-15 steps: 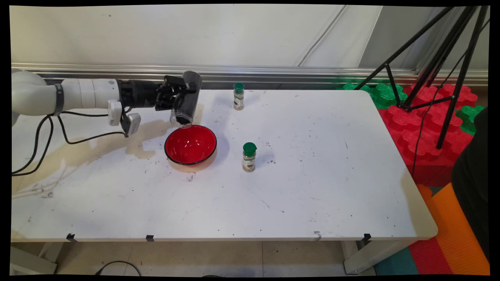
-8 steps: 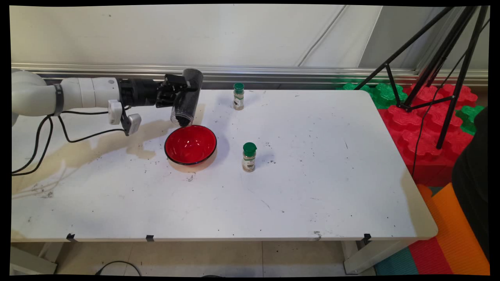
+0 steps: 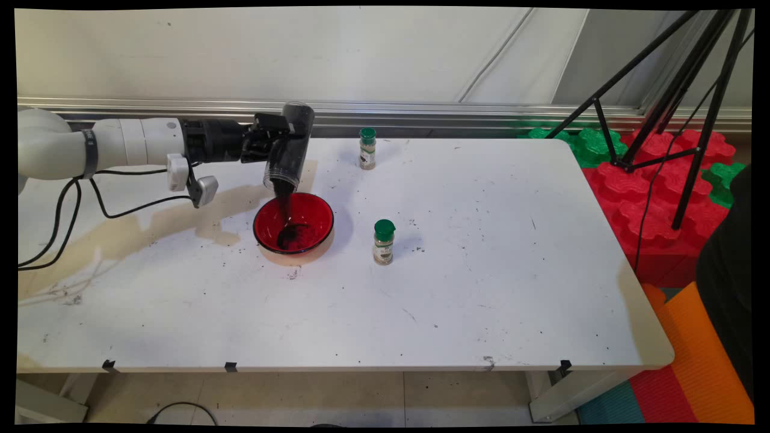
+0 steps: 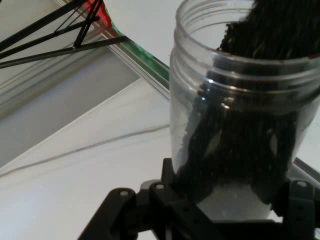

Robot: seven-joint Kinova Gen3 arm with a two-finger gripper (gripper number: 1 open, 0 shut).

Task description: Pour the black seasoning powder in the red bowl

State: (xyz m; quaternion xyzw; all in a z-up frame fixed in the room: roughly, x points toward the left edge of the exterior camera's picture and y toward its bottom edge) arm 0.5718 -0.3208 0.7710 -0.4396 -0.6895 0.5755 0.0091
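Red bowl (image 3: 293,223), clear jar (image 3: 289,153) of black grains, 2 green-capped bottles (image 3: 383,242).

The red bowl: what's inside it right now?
A dark heap lies in the red bowl, fed by a dark stream falling from the tipped clear jar that the gripper holds above it. The bowl's bottom under the heap is covered.

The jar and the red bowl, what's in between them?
A stream of dark grains falls from the tipped jar into the red bowl, seen in the main view.
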